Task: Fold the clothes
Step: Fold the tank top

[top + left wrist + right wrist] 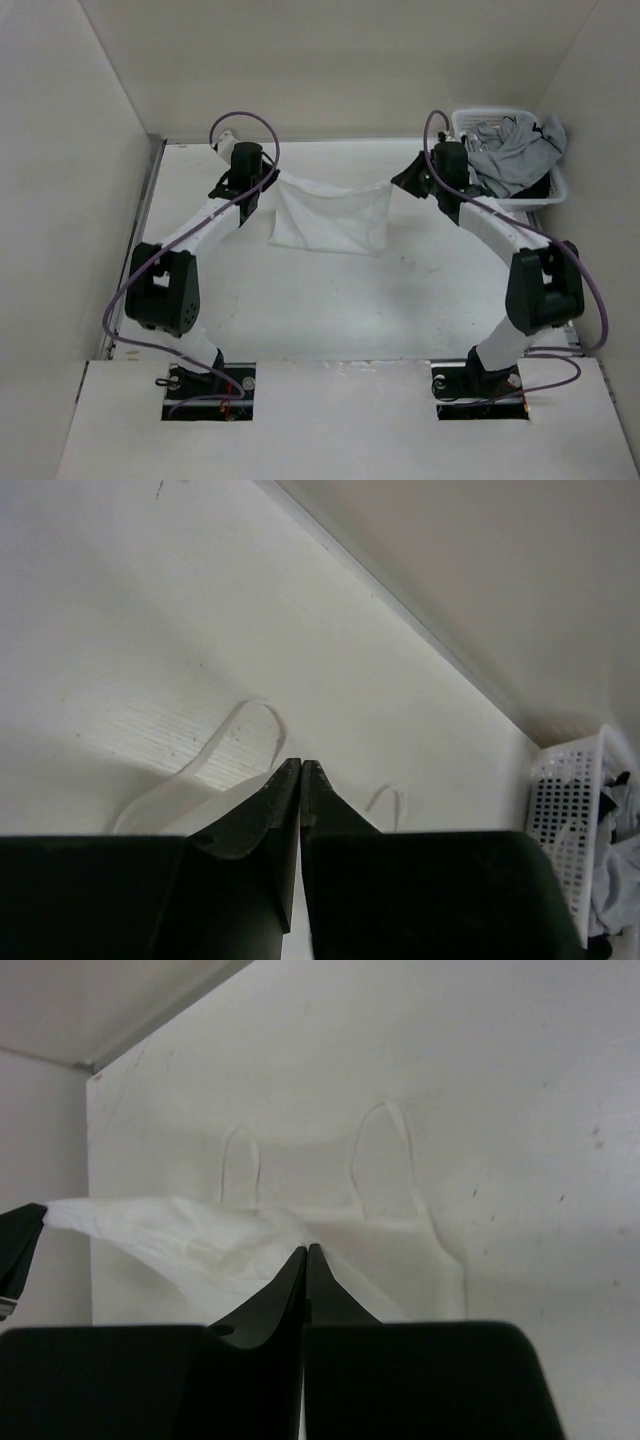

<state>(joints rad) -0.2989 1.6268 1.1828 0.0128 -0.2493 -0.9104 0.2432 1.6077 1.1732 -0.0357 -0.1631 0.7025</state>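
Hanging stretched between both claws, the white garment (330, 218) sits at 12 o'clock of the table (330, 300), toward the far edge. Its top edge is pulled taut in the air and its lower part drapes down onto the surface. The left gripper (268, 180) is clenched on the garment's 9 o'clock corner, fingers pressed together in the left wrist view (301, 765). The right gripper (400, 182) is clenched on the 3 o'clock corner, and in the right wrist view cloth bunches right at its closed tips (307, 1250). Two thin shoulder straps (385, 1106) lie looped on the table beyond the tips. A white basket (490, 112) sits at 2 o'clock, just beside the right gripper, with grey garments (510, 155) heaped in it.
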